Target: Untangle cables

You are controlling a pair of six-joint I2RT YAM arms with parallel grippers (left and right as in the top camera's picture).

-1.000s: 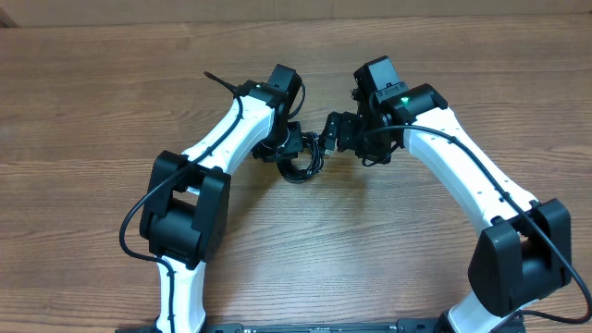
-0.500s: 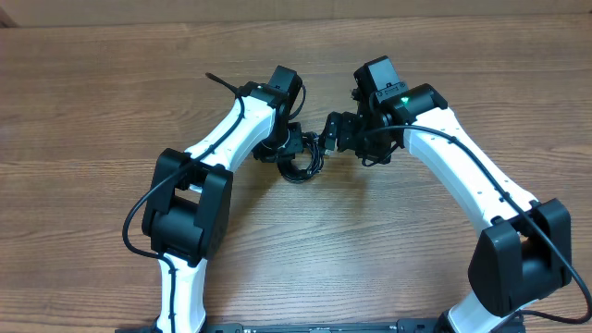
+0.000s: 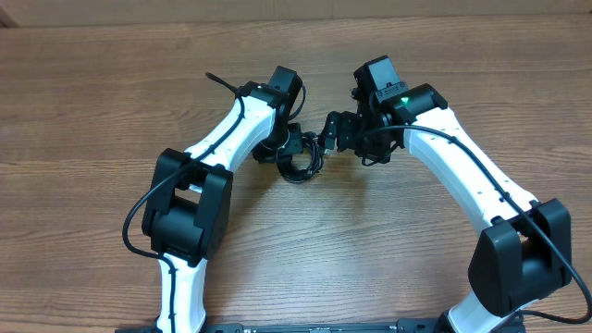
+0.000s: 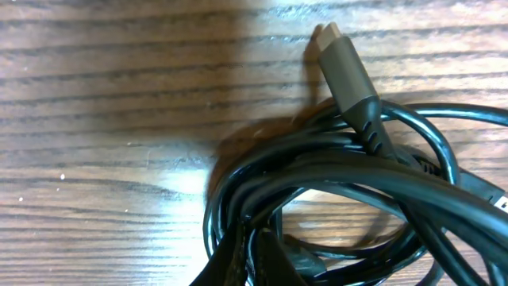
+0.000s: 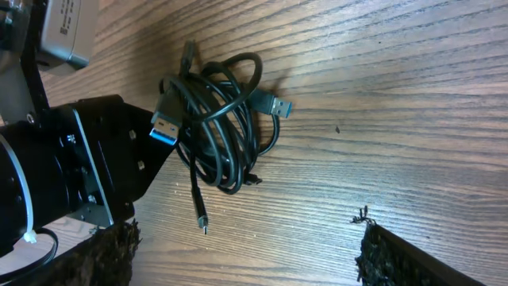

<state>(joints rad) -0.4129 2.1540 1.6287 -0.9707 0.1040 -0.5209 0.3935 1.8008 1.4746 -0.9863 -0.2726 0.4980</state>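
The cables (image 3: 298,166) are seen coiled in one bundle at the middle of the worktop (image 3: 370,268), its left edge gripped by the closed left fingers (image 5: 147,163). The right fingers (image 5: 397,254) are held wide open, empty, just right of it.

White arms (image 3: 462,171) with bulky black joints (image 3: 185,208), a thin black cable (image 3: 132,222) along each, green light (image 3: 402,90) on right wrist

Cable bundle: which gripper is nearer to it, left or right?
Left. The left gripper is on the cable bundle, shut on its strands. The right gripper stands open beside it, on its right in the overhead view, just short of it.
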